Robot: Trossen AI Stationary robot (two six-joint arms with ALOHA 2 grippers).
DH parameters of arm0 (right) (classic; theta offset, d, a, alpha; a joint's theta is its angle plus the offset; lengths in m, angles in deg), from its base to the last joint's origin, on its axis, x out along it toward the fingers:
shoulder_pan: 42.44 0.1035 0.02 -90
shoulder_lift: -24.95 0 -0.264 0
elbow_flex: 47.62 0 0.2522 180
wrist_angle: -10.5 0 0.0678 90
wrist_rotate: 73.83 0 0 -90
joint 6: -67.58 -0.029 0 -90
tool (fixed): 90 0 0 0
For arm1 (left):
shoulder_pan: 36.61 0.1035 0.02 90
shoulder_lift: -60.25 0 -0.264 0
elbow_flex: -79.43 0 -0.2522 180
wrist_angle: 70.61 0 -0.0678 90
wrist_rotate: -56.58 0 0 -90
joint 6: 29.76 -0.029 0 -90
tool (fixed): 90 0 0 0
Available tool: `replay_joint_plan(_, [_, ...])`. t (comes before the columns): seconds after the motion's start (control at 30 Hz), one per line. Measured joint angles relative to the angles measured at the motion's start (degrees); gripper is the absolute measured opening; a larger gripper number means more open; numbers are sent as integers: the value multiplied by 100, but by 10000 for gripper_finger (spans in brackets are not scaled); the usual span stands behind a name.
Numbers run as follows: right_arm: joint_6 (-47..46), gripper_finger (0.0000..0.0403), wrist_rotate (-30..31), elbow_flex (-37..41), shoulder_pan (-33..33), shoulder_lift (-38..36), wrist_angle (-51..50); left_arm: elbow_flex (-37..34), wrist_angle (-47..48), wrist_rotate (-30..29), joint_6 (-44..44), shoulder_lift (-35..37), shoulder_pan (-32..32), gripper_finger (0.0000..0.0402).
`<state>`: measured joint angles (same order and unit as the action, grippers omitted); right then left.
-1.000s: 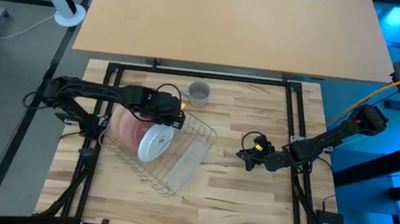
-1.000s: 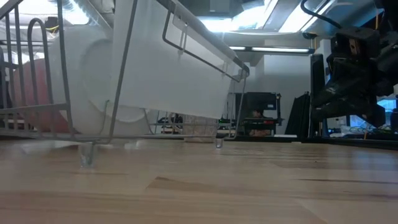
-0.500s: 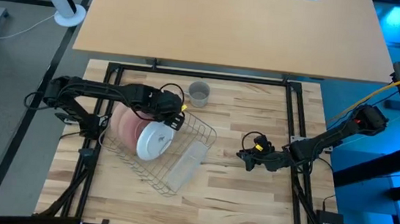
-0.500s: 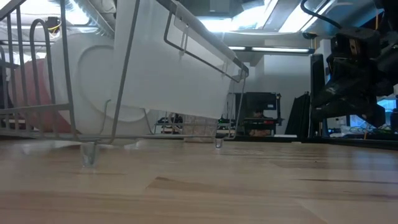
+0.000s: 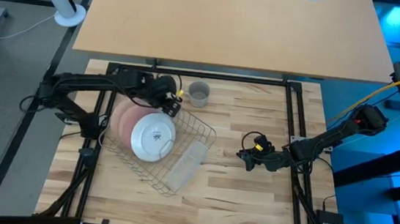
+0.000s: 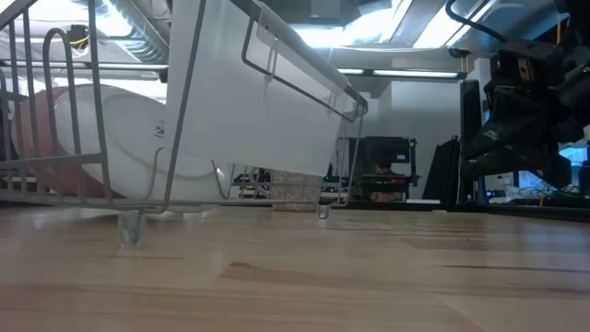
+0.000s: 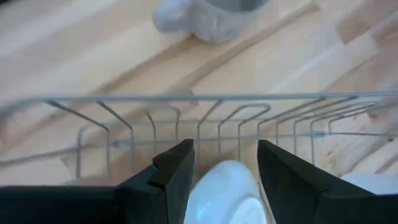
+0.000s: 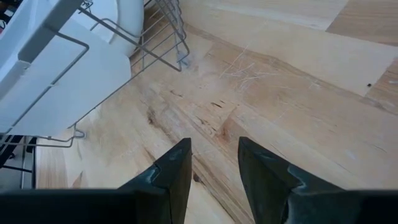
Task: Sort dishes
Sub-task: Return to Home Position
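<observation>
Pale butcher-block table (image 5: 243, 197) of glued wooden strips, matte and lightly scratched, framed by black rails. On its left half, a wire rack (image 5: 202, 130) of thin bright metal rod, open-meshed, with upright looped dividers along the rim (image 7: 217, 98) and small feet resting on the wood (image 6: 129, 231). Hung on the rack's near side, a smooth, flat-walled white plastic tray (image 5: 188, 162). Inside the rack, a round plate (image 5: 153, 137) with glossy white back turned upward, tilted well over and leaning on the salmon-pink plates (image 5: 122, 119), visible only as a plain pink crescent on the side toward the left arm; number of pink plates not clear from above. From table height, the same white disc (image 6: 120, 138) slanted behind the wires, a pink edge (image 6: 46, 138) behind it. Just beyond the rack's far rim, a small grey mug (image 5: 199, 92), round and matte, standing upright on the wood. Left gripper (image 5: 171, 103) poised over that far rim, between mug and plate, dark fingers (image 7: 174, 171) partly open and holding nothing; white plate (image 7: 224, 193) below and past the rim wire, framed in the gap, near but not touched. Right gripper (image 5: 244, 154) low over bare wood right of the rack, well apart from every plate, fingers (image 8: 177, 168) parted by a narrow gap and empty, rack corner (image 8: 165, 43) and tray (image 8: 56, 68) ahead of it.
</observation>
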<state>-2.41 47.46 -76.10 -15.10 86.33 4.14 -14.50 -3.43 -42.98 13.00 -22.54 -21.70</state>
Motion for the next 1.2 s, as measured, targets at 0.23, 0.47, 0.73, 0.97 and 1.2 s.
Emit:
replay_joint_plan(0.23, [2, 136, 1, 2, 1, -92, 8, 0, 101, 151, -1237, 924, 385, 169])
replay_joint_plan(0.47, [665, 136, 66, 2, 1, -1134, 3, -71, 243, -560, -2463, 2513, 351, 169])
replay_joint_plan(0.73, [2606, 136, 1159, 0, 1, -3467, 24, -1749, -507, -376, -2525, 5227, -157, 169])
replay_joint_plan(0.97, [4597, 136, 1725, -2, 0, -5098, 4, -4148, -3729, 2142, -3127, 7255, -698, 169])
replay_joint_plan(1.2, [5853, 136, 1970, -2, 1, -5592, -461, -5503, -4732, 2840, -3703, 7858, -902, 169])
